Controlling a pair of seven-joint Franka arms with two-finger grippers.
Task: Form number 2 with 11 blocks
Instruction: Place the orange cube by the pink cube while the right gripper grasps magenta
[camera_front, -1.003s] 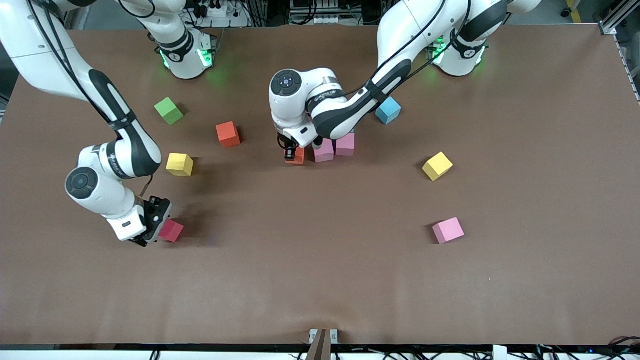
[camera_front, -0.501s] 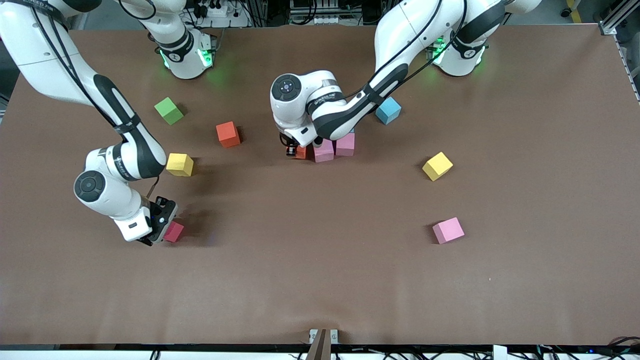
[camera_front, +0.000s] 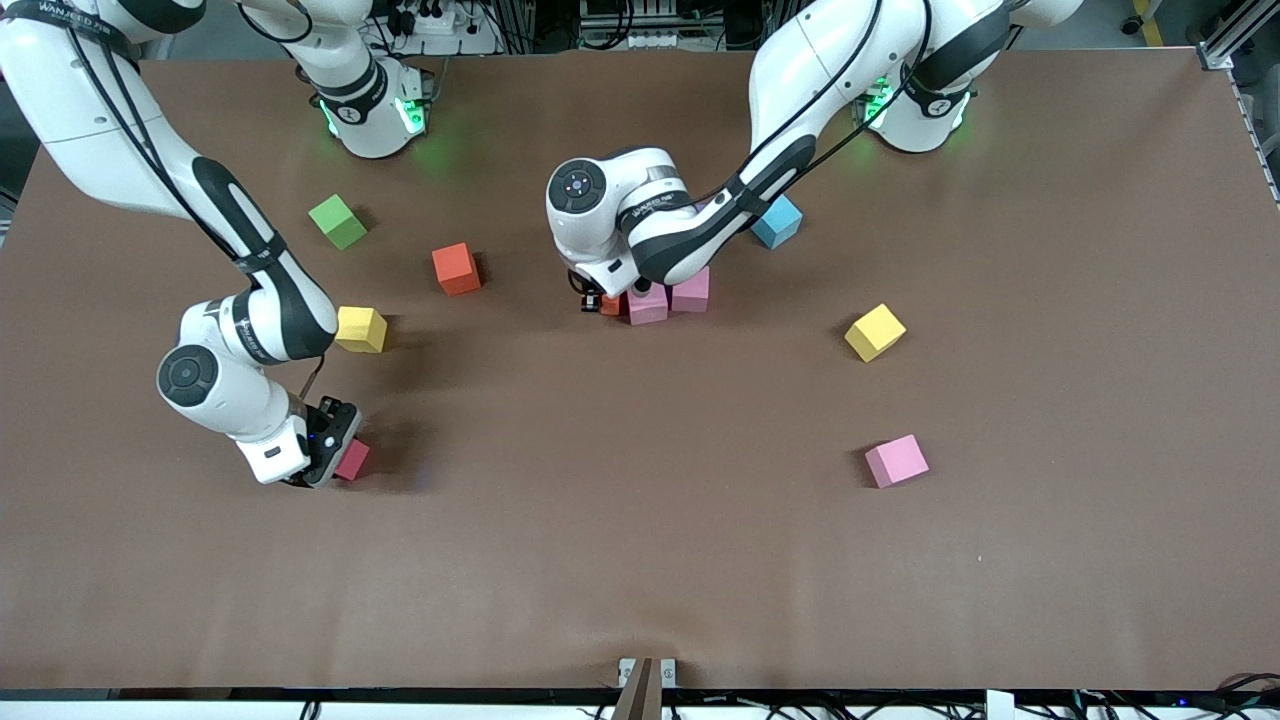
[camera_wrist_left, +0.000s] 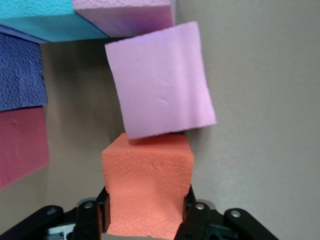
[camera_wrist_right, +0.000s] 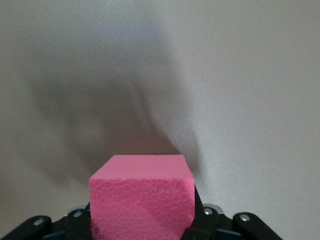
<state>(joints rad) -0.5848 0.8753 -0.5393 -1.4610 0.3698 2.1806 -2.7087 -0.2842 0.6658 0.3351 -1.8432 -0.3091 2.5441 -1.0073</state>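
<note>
Item one: we list the left claw (camera_wrist_left: 145, 220) clamped on an orange block (camera_wrist_left: 147, 187), set against a pink block (camera_wrist_left: 160, 87) in the cluster mid-desk (camera_front: 640, 560) (purple, red and light blue blocks beside it in the left wrist view). Item two: the right claw (camera_wrist_right: 142, 225) brackets a red block (camera_wrist_right: 141, 197) at the right arm's end; we cannot tell whether it grips. Loose stock: red block (camera_front: 456, 268), two yellow blocks (camera_front: 360, 329) (camera_front: 875, 332), pink block (camera_front: 896, 460), green cube (camera_front: 337, 221).

Left gripper (camera_front: 598, 301), wrist bent down at table centre, clamps an orange block (camera_wrist_left: 147, 187). Right gripper (camera_front: 335, 458), low, closes on a red block (camera_wrist_right: 141, 197).
</note>
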